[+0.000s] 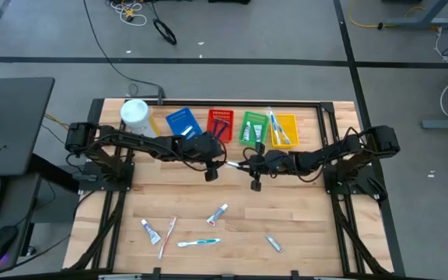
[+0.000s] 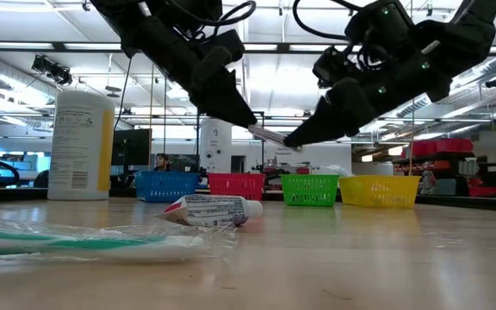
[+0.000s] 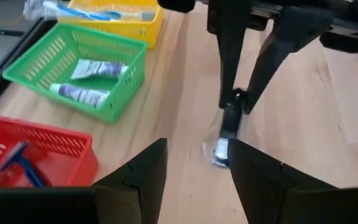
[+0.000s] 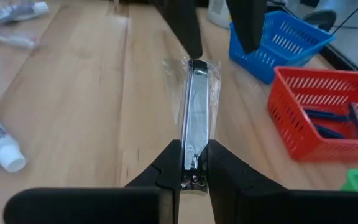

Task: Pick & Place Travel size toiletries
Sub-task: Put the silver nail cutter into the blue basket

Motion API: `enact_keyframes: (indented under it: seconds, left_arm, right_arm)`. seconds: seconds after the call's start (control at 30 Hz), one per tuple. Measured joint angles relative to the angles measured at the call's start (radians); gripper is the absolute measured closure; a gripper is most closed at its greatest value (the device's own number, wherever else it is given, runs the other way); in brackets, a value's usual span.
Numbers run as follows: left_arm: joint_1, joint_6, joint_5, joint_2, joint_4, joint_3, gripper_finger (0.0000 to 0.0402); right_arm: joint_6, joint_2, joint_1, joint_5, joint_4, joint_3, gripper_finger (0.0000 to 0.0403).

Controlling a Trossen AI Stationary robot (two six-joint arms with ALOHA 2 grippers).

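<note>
Both arms are dark, near-black, built of slim jointed links with rounded motor housings, and thin black cables loop in arcs along and above them. The left pincer (image 1: 211, 173) and the right pincer (image 1: 254, 181) each end in two matte black fingers, broad and angular at the base and tapering to narrow flat tips. Small green indicator lights glow on the right arm's housing in the low view.

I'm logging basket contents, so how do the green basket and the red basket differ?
The green basket holds two toothpaste tubes; the red basket holds blue razors. In the high view, green sits beside the yellow basket, red beside the blue basket. Both are small slotted plastic baskets in the table's far row.
</note>
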Motion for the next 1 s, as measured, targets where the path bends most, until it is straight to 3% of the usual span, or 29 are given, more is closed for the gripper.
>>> enact_keyframes:
  seconds: [0.47, 1.0]
  left_arm:
    - [0.000, 0.061, 0.074, 0.006, 0.023, -0.001, 0.0180]
    - [0.000, 0.067, 0.063, 0.006, 0.080, 0.000, 0.0247]
  right_arm:
    - [-0.011, 0.000, -0.025, -0.028, 0.112, 0.000, 0.0348]
    - [-0.026, 0.000, -0.029, -0.048, 0.156, 0.000, 0.0348]
